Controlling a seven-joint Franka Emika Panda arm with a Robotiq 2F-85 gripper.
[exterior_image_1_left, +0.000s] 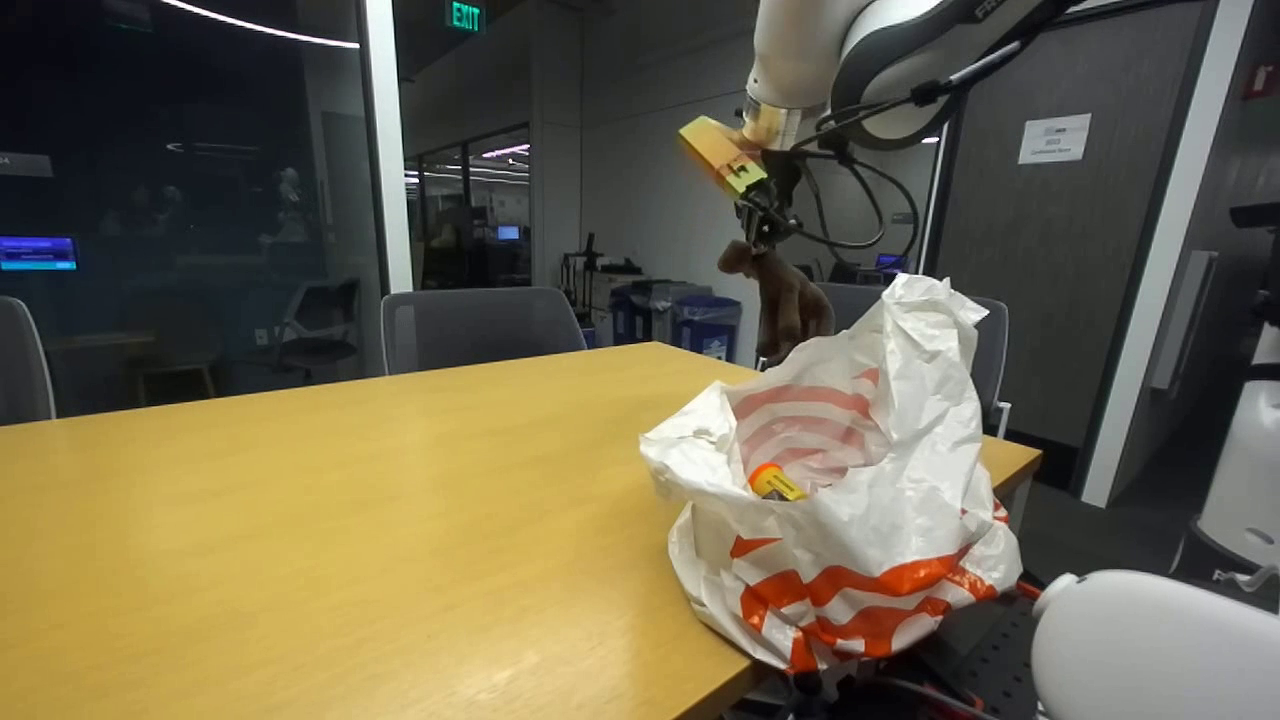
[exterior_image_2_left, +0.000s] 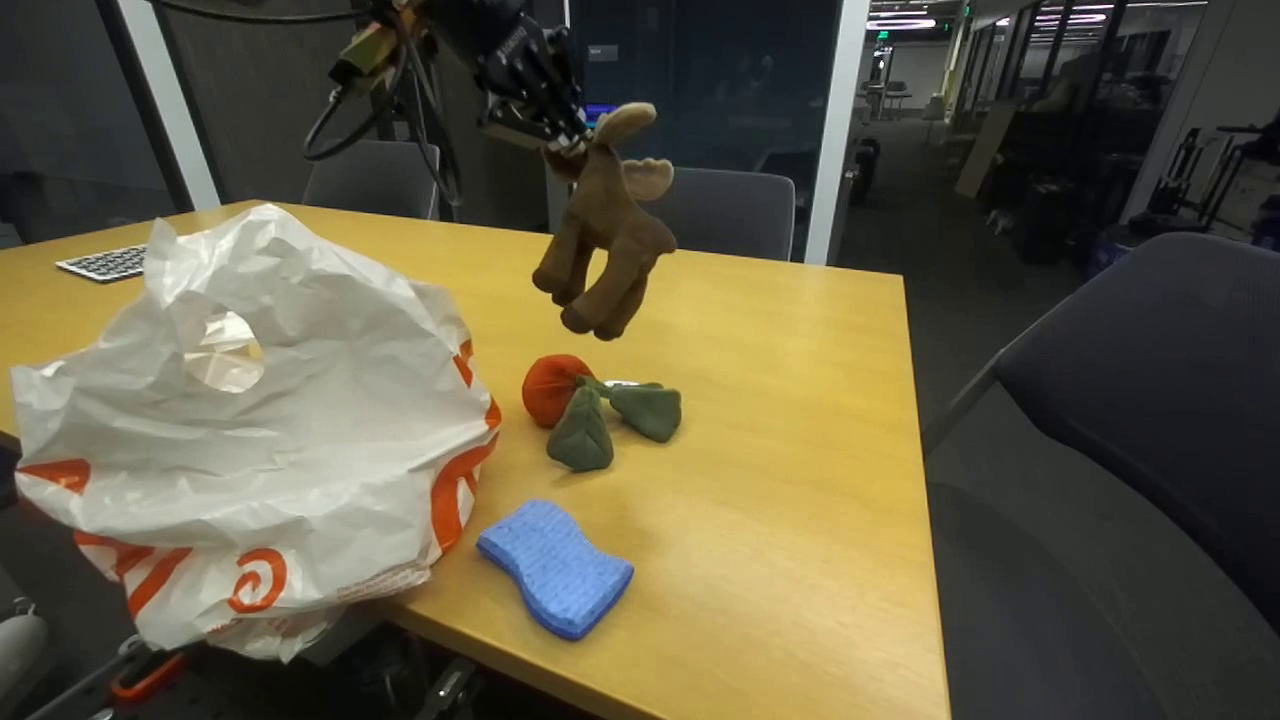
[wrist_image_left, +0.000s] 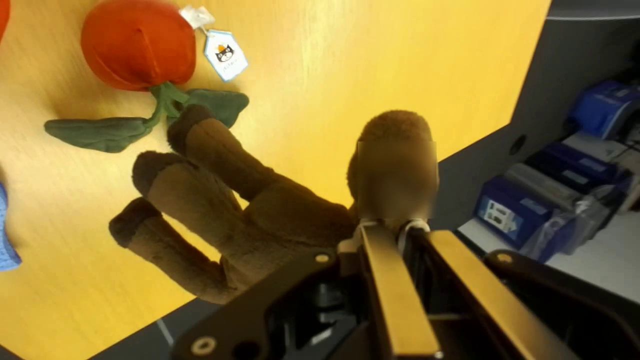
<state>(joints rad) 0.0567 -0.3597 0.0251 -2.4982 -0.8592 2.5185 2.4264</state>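
In the wrist view, right of centre and low in the frame, the gripper (wrist_image_left: 407, 230) has its jaws drawn in to a narrow gap, pinching a brown plush moose by the head. An exterior view puts the moose (exterior_image_2_left: 607, 225) just above mid-frame, hanging over the wooden table (exterior_image_2_left: 790, 490) with its legs pointing down and its two antlers sticking out to the right of the fingertips. The wrist view has the rounded muzzle bulging past the fingertips while the body and legs stretch off to the left; a blurred patch covers the face there, so exactly which part of the head is caught is hard to make out. Below the moose in an exterior view, a red plush ball with green leaves (exterior_image_2_left: 573, 395) lies on the tabletop; its paper tag (wrist_image_left: 226, 56) shows at the upper left of the wrist view. A blue sponge (exterior_image_2_left: 557, 570) lies at lower centre, near the table's edge. A white plastic bag (exterior_image_2_left: 330, 450) with orange-red markings fills much of the left side, and a white keyboard (exterior_image_2_left: 105, 263) lies partly behind it. In an exterior view, the bag's mouth, right of centre, shows a yellow object with an orange end (exterior_image_1_left: 777, 482) inside. Grey chairs (exterior_image_2_left: 1170, 370) stand around the table.
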